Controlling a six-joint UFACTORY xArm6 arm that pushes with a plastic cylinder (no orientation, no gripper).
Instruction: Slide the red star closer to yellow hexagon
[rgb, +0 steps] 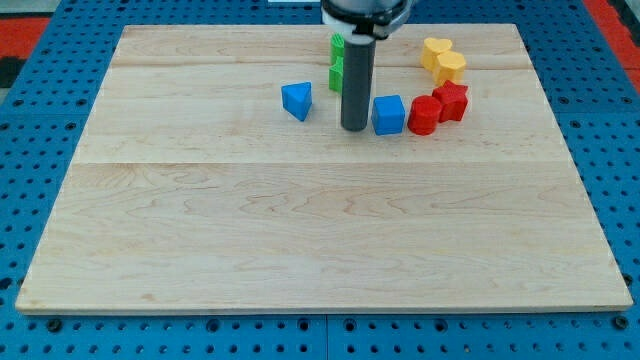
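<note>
Two red blocks touch at the view's upper right: the notched one (453, 100) looks like the red star, and the rounder one (424, 116) lies at its lower left. Two yellow blocks touch just above them: the lower one (452, 67) looks like the yellow hexagon, and the upper one (435, 50) looks like a heart. The star lies a short way below the hexagon, apart from it. My tip (352, 128) rests on the board left of the reds, just left of a blue cube (389, 114) that almost touches the rounder red block.
A blue triangle (297, 100) lies left of my tip. Two green blocks (337, 44) (336, 76) sit behind the rod, partly hidden. The wooden board (320, 230) lies on a blue pegboard (30, 110) that surrounds it.
</note>
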